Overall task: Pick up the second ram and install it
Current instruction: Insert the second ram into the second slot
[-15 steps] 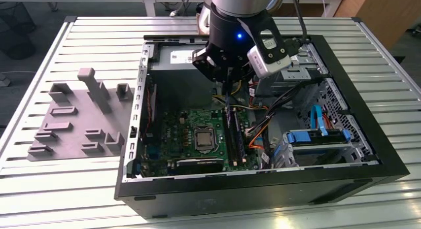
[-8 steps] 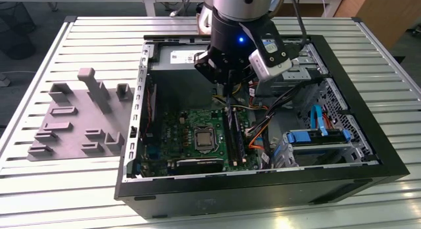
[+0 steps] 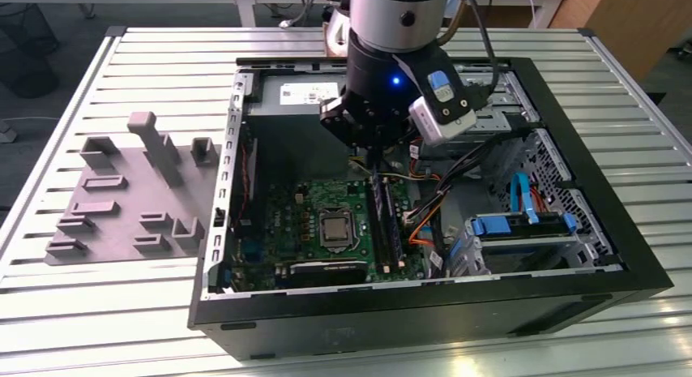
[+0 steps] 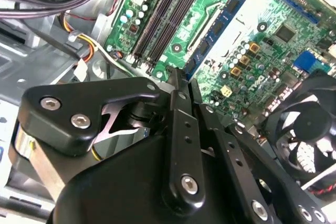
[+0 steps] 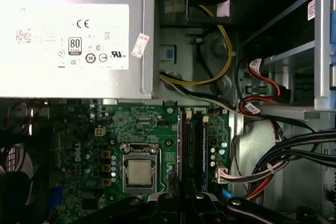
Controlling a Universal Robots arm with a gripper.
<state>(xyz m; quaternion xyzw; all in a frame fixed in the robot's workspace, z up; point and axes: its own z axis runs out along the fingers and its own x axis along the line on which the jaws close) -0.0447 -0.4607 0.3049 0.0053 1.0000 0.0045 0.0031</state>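
My gripper [image 3: 375,160] hangs inside the open computer case, just above the far end of the long black memory slots [image 3: 385,224] on the green motherboard [image 3: 313,231]. In the second wrist view its two black fingers [image 4: 177,103] stand nearly shut, closed on a thin memory stick. The slots [image 4: 163,14] run away from the fingertips in the second wrist view and lie straight ahead of the gripper [image 5: 184,199] in the first wrist view. The memory stick stands on edge in the fingertips, above the slot row [image 5: 193,142]. I cannot tell whether it is the second ram.
The silver power supply [image 5: 73,35] sits beyond the slots, with cable bundles [image 5: 283,156] beside them. The processor socket [image 5: 139,171] lies on the board, and a fan [image 4: 310,135] stands beside the board. Blue drive bays [image 3: 519,227] fill the case's right. A grey holder [image 3: 130,190] stands at the exterior view's left.
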